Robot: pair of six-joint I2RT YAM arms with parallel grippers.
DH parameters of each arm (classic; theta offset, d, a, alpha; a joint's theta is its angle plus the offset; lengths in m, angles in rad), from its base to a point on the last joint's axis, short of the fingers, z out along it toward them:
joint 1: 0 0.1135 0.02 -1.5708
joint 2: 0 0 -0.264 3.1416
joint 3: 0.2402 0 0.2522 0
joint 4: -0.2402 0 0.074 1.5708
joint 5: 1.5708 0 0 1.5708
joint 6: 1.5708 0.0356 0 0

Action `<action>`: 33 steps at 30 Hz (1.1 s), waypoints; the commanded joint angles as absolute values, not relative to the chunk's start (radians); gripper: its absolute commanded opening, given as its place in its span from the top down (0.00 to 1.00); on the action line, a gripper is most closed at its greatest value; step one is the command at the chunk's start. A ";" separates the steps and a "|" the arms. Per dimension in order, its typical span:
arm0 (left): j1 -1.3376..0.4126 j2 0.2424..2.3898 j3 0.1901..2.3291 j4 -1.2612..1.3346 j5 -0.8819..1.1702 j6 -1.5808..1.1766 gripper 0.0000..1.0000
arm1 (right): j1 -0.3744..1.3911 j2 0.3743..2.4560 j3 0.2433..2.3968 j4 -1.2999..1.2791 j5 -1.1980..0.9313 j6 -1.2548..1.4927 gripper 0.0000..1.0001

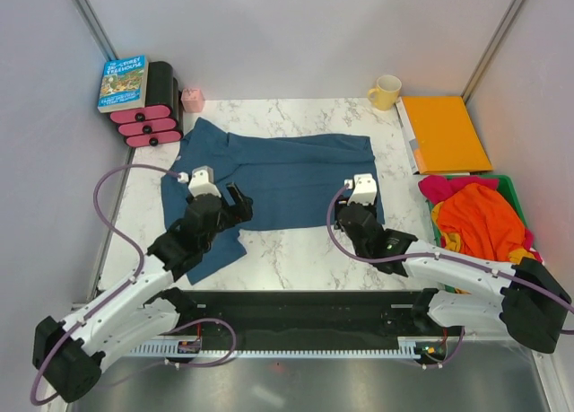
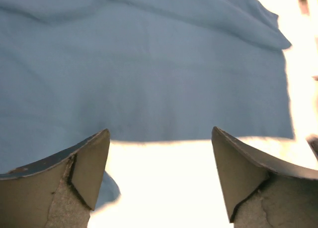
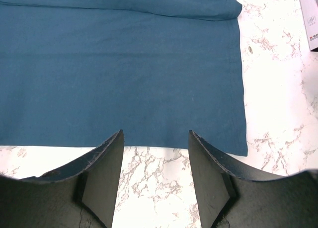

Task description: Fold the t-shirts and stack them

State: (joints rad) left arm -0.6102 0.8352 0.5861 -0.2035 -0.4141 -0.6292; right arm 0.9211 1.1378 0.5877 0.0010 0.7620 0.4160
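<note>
At the near edge of the marble table (image 1: 296, 250) the two arms reach forward from their bases. The left gripper (image 2: 159, 133) stands wide open with nothing between its fingers; in its wrist view only bare tabletop shows in the gap, and the near edge of the teal-blue t-shirt (image 1: 287, 179) runs just beyond the fingertips. From above it sits over the shirt's near-left part, by the sleeve that hangs toward the arms. The right gripper (image 3: 155, 133) is partly open and also holds nothing. Its fingers frame bare marble just short of the shirt's near hem, close to the near-right corner. The left gripper does not touch the table; whether the right one does cannot be told.

The teal-blue t-shirt lies spread across the middle of the table, its far edge folded over in a soft ridge.

To the right, a green bin (image 1: 511, 186) holds a heap of other shirts: an orange t-shirt (image 1: 480, 219) on top and a magenta-pink t-shirt (image 1: 444, 188) behind it.

Farther back lie a flat orange folder (image 1: 444, 134) and a yellow mug (image 1: 386, 92). At the far left a book (image 1: 123, 82) rests on a black-and-pink rack (image 1: 152, 116), beside a small pink block (image 1: 192, 99).
</note>
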 commanded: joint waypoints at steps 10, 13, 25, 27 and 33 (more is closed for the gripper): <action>-0.733 0.378 0.379 -0.370 -0.500 -1.112 0.00 | 0.927 1.167 0.606 0.025 0.798 0.431 0.38; -0.733 0.359 0.356 -0.317 -0.517 -1.150 0.00 | 0.925 1.177 0.611 0.025 0.801 0.425 0.38; -0.724 1.365 1.078 -1.206 -0.891 -1.168 0.01 | 0.927 1.157 0.594 0.025 0.798 0.457 0.38; -0.709 1.382 1.085 -1.189 -0.847 -1.169 0.00 | 0.928 1.149 0.575 0.037 0.785 0.466 0.38; -0.528 1.298 0.925 -1.003 -0.648 -1.141 0.02 | 0.927 1.131 0.523 0.083 0.718 0.489 0.38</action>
